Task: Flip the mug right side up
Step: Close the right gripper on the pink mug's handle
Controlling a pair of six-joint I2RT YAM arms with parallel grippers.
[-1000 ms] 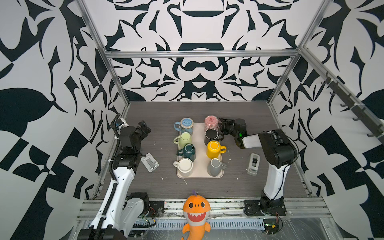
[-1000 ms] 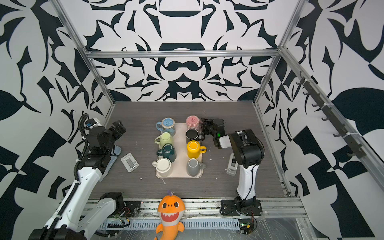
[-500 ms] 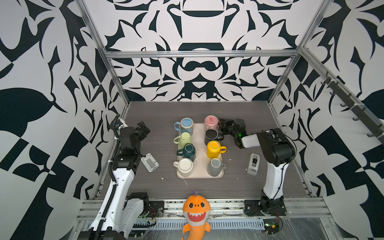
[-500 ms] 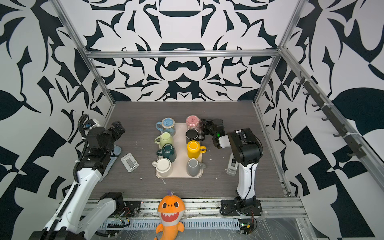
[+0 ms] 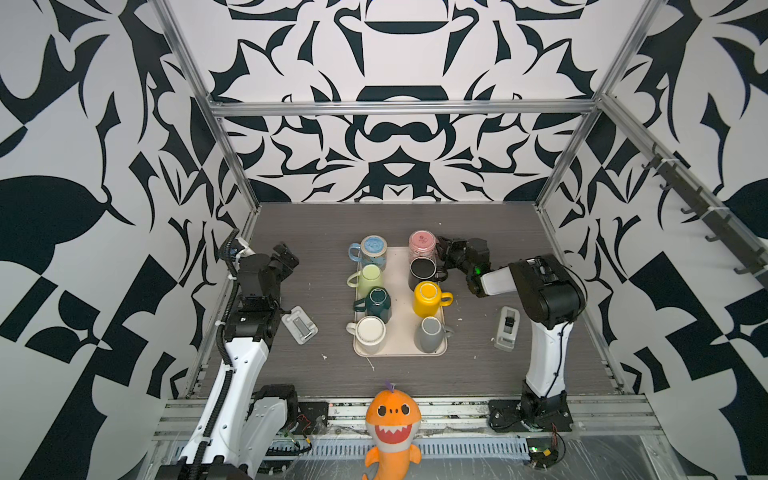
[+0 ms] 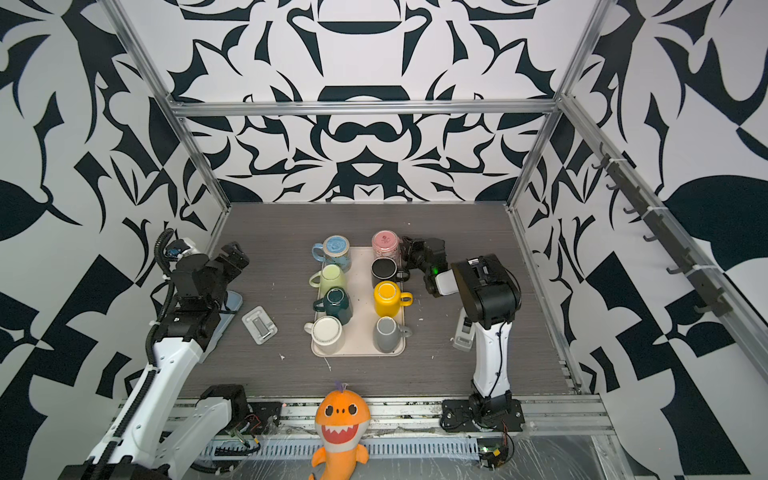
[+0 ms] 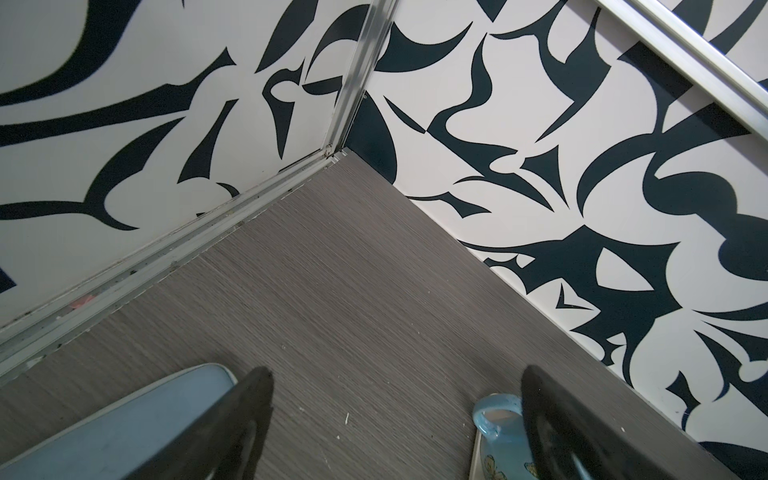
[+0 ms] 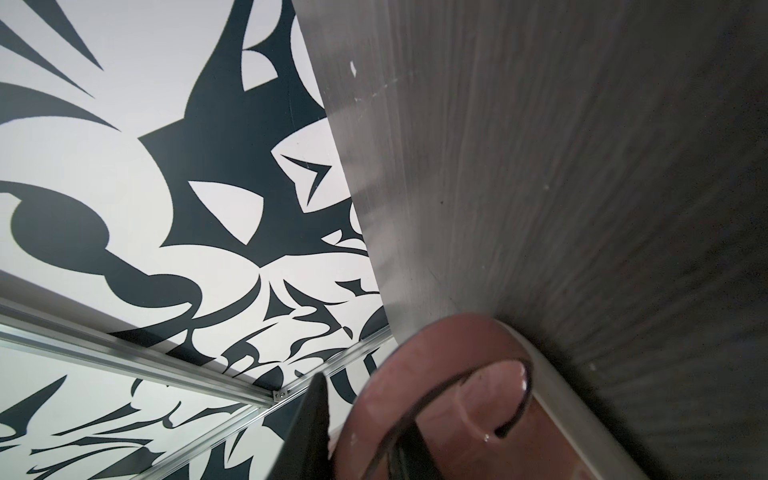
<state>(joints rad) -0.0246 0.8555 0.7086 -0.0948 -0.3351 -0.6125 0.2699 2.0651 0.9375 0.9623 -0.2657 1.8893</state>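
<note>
The pink mug [image 5: 422, 244] [image 6: 385, 242] stands upside down at the far right corner of the beige tray [image 5: 401, 297] [image 6: 365, 301], with its handle toward my right arm. My right gripper [image 5: 443, 250] [image 6: 408, 250] lies low beside the mug. In the right wrist view the pink mug [image 8: 440, 365] fills the lower part. One finger is outside the handle and the other through its loop, so the right gripper [image 8: 365, 409] is closing on the handle. My left gripper [image 5: 286, 254] [image 6: 237, 254] [image 7: 395, 386] hangs open and empty near the left wall.
Several other mugs fill the tray, among them a blue one [image 5: 372, 249] [image 7: 494, 419], a black one [image 5: 422, 271] and a yellow one [image 5: 428, 297]. Grey fixtures [image 5: 300, 325] [image 5: 507, 328] lie on either side. A pale blue plate [image 7: 124, 428] sits under my left arm. An orange shark toy [image 5: 392, 424] stands at the front.
The right gripper's jaws have narrowed onto the pink mug's handle. The left arm has barely shifted and its gripper stays open.
</note>
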